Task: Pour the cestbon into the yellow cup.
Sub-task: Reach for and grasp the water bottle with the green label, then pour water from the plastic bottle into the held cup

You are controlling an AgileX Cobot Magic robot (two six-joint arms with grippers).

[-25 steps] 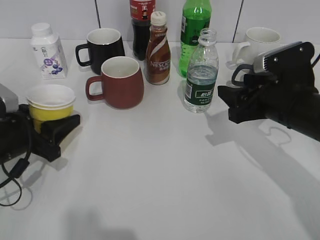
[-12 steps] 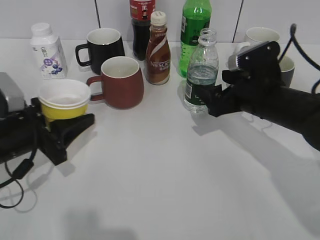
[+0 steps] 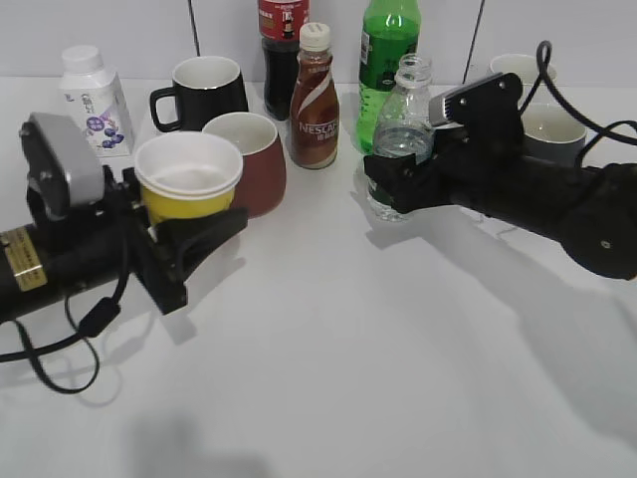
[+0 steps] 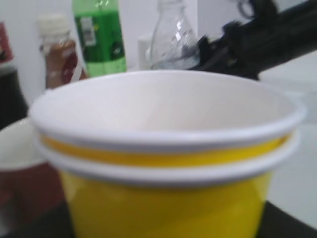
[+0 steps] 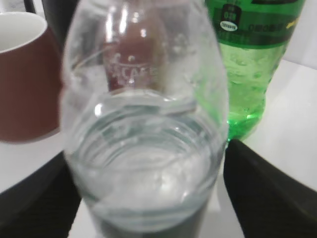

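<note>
The yellow cup [image 3: 189, 189], white inside, is held upright in my left gripper [image 3: 199, 249], lifted in front of the dark red mug. It fills the left wrist view [image 4: 163, 198]. The cestbon [image 3: 406, 110], clear, capless and part full of water, stands on the white table at centre right. My right gripper [image 3: 390, 187] has its black fingers on both sides of the bottle's lower body. In the right wrist view [image 5: 148, 198] the cestbon [image 5: 143, 163] sits between the fingers, with a thin gap at the right finger.
Behind stand a dark red mug [image 3: 261, 169], a black mug [image 3: 204, 90], a Nescafe bottle [image 3: 315, 100], a tall green bottle [image 3: 386, 50], a cola bottle [image 3: 282, 30] and a milk bottle [image 3: 95, 100]. A white mug [image 3: 518, 68] and a grey mug [image 3: 552, 124] are behind my right arm.
My left gripper has carried the yellow cup up and to the right. My right gripper has moved left until its fingers are on both sides of the cestbon, which has not moved.
</note>
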